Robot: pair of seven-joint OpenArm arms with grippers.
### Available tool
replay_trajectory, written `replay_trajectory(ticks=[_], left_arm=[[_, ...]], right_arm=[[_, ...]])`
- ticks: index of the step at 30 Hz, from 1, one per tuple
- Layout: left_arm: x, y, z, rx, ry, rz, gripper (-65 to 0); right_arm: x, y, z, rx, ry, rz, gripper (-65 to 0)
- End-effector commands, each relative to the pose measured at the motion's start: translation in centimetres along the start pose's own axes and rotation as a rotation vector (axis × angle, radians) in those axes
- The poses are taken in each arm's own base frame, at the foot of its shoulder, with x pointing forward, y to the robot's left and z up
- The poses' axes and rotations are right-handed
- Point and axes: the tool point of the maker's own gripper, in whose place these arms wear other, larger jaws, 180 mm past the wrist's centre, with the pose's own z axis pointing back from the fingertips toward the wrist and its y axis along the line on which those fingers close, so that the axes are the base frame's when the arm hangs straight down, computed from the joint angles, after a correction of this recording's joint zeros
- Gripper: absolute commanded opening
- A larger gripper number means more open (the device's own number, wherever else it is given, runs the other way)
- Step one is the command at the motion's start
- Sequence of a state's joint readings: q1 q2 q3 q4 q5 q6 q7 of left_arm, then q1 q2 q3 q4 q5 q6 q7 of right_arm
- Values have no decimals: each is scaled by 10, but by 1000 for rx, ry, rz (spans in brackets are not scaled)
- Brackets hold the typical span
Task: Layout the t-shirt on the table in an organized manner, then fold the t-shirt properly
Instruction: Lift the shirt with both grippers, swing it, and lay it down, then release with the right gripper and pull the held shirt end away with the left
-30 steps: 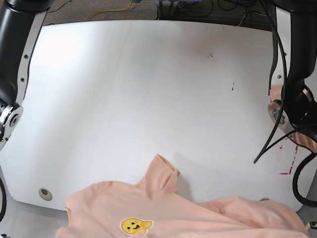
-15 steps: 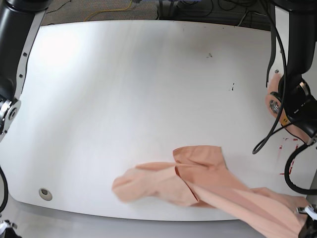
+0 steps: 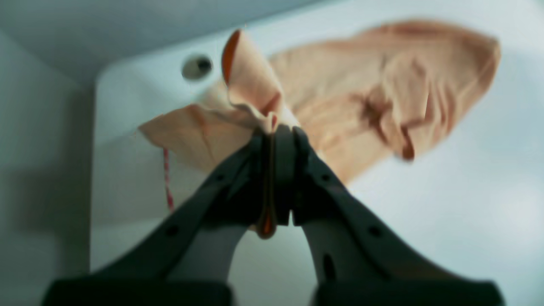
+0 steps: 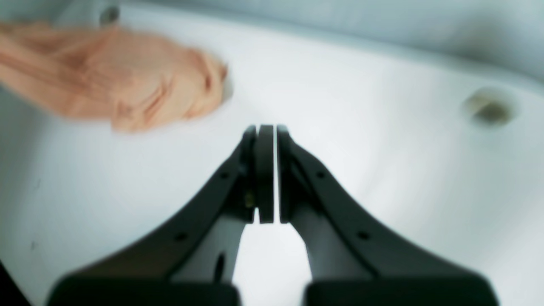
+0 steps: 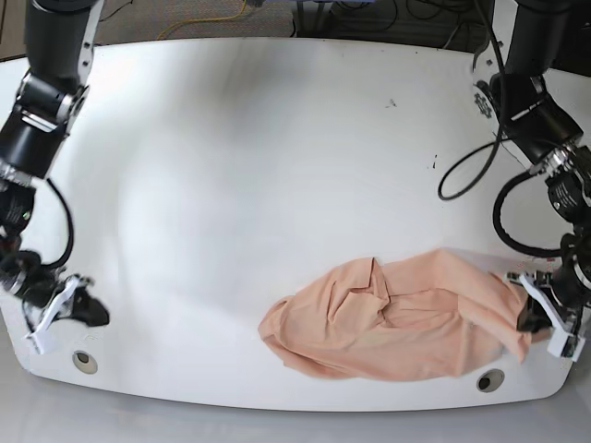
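Along the near edge of the table [image 5: 231, 138], toward its right corner, the t-shirt [image 5: 388, 318] lies bunched beside a grommet hole [image 5: 488, 380]. At that corner the left gripper [image 5: 533, 312] is clamped on the shirt's edge. By the near left corner, the right gripper [image 5: 92, 312] hangs with jaws together, holding nothing.

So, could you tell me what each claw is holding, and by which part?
The left claw pinches the t-shirt by a bunched edge; the right claw is shut on nothing.
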State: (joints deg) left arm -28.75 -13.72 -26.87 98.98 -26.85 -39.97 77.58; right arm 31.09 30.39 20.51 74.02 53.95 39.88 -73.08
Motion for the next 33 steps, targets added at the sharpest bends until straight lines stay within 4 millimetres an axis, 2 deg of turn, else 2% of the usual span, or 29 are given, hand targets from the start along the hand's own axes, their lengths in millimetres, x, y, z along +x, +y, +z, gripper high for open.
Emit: replay_trajectory(ticks=[1,3,7,11,15,20,25,27,28,29,33], left_arm=[[9,0,11,17,-52,-32,-650],[-3,-5,12,15,-32,-38,-650],[-20,-10,17,-3,-21,-18,-650],[-32,-13,20,-25,-17,14,-650],[-51,-17,22,-38,14,35,-650],[-78,-19,25,-42,69,60,-650],[-101,-22,29,-47,118,79,-650],[-107,-26,30,-55,130,80,-650],[-108,-27,31,-58,130,82,-650],[-111,-30,33,-68,127,85,-650],[-117,-41,39,-107,118,94,-650]], right_arm=[[4,7,4,-2,-70,11,-650],[-15,11,0,-5,-50,-7,-650],[-38,23,-7,-1,-22,-18,-650],[-51,34,-14,22,-8,-30,-645],[-56,43,-23,44,-7,-50,-599],[-64,46,-35,23,20,-51,-469],[-57,47,-47,-14,24,-30,-314],[-56,49,-54,-31,36,-26,-231],[-55,49,-56,-37,38,-22,-212],[-50,51,-62,-51,42,-11,-159],[-48,55,-75,-84,76,9,-52]])
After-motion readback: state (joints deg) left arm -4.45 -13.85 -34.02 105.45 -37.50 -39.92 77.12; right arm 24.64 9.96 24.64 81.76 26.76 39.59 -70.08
